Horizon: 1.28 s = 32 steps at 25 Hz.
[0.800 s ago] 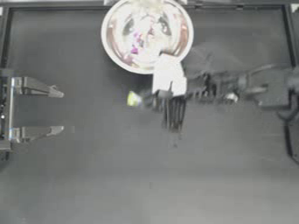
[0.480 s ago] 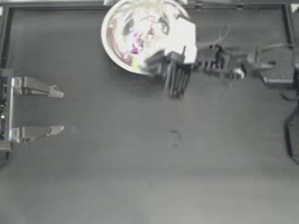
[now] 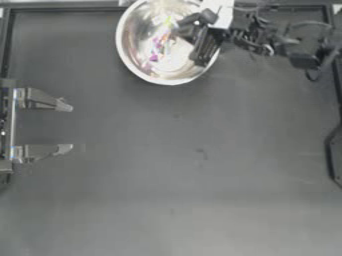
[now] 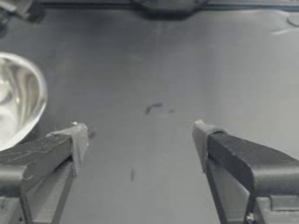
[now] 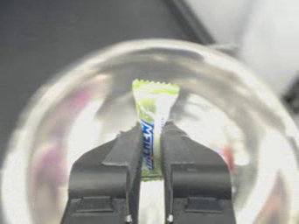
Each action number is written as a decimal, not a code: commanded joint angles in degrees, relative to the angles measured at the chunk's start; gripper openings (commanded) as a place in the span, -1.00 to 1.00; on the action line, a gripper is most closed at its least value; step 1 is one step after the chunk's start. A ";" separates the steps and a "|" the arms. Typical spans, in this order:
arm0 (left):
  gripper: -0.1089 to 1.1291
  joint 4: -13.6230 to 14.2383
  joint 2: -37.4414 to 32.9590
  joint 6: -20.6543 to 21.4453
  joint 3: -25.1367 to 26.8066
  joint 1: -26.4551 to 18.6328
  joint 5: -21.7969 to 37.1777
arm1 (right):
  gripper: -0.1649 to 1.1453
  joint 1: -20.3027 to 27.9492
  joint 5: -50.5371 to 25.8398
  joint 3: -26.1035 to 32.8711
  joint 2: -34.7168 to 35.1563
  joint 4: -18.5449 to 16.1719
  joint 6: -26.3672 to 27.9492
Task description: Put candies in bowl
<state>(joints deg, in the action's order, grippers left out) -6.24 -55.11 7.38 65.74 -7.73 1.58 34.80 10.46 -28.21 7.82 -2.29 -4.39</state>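
Table (image 3: 174, 190) is bare dark surface with a raised border along the far edge, so there is plenty of open room everywhere except near the bowl (image 3: 143, 70), which sits at the far edge, just left of centre in the top view. Left gripper (image 4: 140, 131) is parked at the left side, jaws spread wide, holding nothing, well apart from the bowl. Right gripper (image 5: 152, 144) is over the bowl's right half, jaws pinched on the yellow-green candy (image 5: 153, 109), wrapper sticking out past the tips above the shiny inside. Pink and reddish streaks in the bowl look like other candies (image 3: 159, 50), but reflections make a count unreliable. Step in hand looks like the release: part the jaws only while the tips are well inside the rim, so the sweet drops inward, not off the lip. Then lift straight up before pulling right; the far border and the rim are close.
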 commanded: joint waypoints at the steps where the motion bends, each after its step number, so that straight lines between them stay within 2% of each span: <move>1: 0.81 -0.70 0.88 0.00 -0.88 0.00 -0.44 | -0.07 0.62 0.53 3.69 1.85 -0.70 0.00; 3: 0.81 -0.88 0.88 0.00 -0.79 0.00 -0.44 | -0.01 0.79 0.35 5.01 3.34 -0.88 0.00; 5: 0.81 -1.05 0.88 0.00 -0.70 0.00 -0.44 | 0.16 0.88 0.35 5.98 4.48 -1.49 0.00; 10: 0.81 -1.14 0.88 0.09 -0.70 0.00 -0.44 | 0.90 0.70 0.26 6.77 5.54 -2.90 0.09; 14: 0.81 -1.05 0.88 0.18 -0.62 0.00 -0.44 | 0.76 -0.26 0.26 5.80 3.34 -2.81 0.26; 18: 0.81 -0.97 0.88 0.35 -0.79 0.00 -0.09 | 0.77 -2.99 0.44 2.99 -1.76 -2.99 0.26; 23: 0.81 0.00 0.70 0.88 -1.58 0.00 0.44 | 0.77 -8.09 1.76 -2.46 -9.58 -4.48 0.35; 32: 0.81 0.44 0.62 0.88 -2.29 -0.09 0.79 | 0.77 -16.26 2.02 -13.45 -23.64 -3.08 1.23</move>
<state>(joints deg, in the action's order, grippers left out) -6.06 -55.11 8.17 64.95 -7.73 2.46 19.51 12.13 -41.13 -12.30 -5.80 -3.34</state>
